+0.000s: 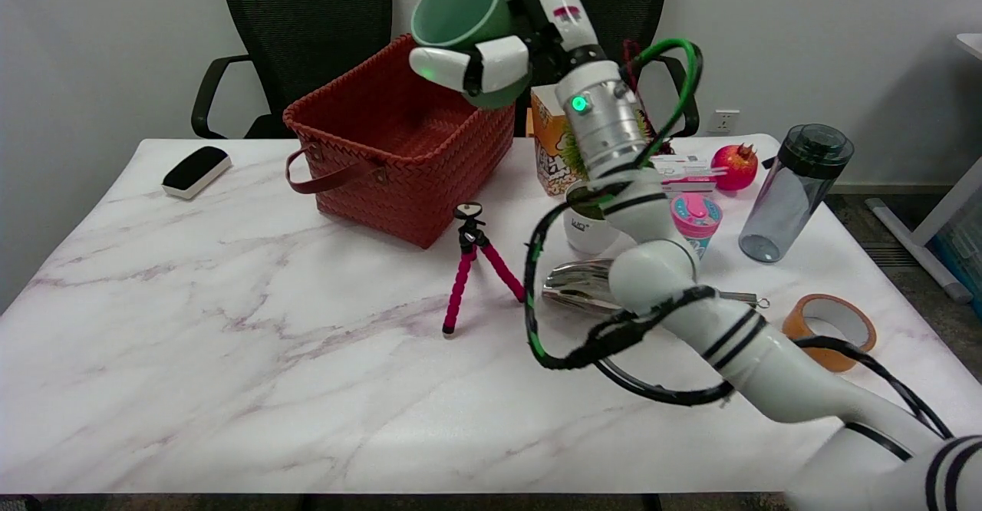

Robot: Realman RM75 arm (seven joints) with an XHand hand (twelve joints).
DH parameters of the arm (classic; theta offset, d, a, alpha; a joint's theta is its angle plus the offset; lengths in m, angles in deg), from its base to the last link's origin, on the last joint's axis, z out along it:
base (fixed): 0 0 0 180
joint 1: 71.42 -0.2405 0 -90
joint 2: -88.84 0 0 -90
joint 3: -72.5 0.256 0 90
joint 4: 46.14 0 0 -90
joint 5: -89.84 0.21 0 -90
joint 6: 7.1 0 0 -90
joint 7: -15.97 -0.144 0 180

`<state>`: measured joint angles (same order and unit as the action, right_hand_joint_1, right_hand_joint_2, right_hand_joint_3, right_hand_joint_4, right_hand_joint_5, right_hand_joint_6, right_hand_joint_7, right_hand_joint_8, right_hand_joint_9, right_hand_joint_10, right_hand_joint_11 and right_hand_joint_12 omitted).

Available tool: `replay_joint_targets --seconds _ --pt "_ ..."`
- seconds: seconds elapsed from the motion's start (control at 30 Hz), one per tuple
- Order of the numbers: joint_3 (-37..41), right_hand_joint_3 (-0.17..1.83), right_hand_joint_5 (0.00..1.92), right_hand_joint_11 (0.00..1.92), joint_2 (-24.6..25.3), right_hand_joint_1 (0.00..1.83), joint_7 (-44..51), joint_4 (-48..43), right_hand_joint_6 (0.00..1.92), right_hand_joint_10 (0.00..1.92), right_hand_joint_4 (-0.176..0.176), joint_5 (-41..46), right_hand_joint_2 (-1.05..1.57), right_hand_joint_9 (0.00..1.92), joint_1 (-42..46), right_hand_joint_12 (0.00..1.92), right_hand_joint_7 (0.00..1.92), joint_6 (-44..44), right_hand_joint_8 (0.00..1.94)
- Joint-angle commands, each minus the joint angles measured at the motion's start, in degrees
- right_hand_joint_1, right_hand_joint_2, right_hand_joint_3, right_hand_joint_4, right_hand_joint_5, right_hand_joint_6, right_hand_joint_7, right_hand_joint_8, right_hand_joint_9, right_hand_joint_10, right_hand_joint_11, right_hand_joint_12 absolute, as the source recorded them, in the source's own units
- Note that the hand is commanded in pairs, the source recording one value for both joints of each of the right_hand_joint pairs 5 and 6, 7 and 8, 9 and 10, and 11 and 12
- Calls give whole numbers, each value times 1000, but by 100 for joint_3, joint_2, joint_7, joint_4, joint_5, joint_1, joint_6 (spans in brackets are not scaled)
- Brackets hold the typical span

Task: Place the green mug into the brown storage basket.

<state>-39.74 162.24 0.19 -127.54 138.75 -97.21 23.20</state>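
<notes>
Green mug aloft in the right hand, above the basket's right rim.

White-and-black right hand grips the green mug around its smooth glazed body, tipped so the round mouth faces the camera and up-left. Directly below and to the left lies the brown storage basket, a woven, open-topped rectangle with strap handles, its long axis running toward the chairs; the mug hangs over the right-hand wall, so the cavity is leftward and down, likely the next direction. On the marbled desk nearby stand a pink tripod and a shiny metal scoop.
</notes>
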Motion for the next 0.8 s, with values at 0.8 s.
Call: replay_joint_targets --seconds 0.8 --pt "-846 1574 1103 1537 2556 1228 2391 5969 1103 1125 0 641 223 1125 -3864 1537 1401 -493 1401"
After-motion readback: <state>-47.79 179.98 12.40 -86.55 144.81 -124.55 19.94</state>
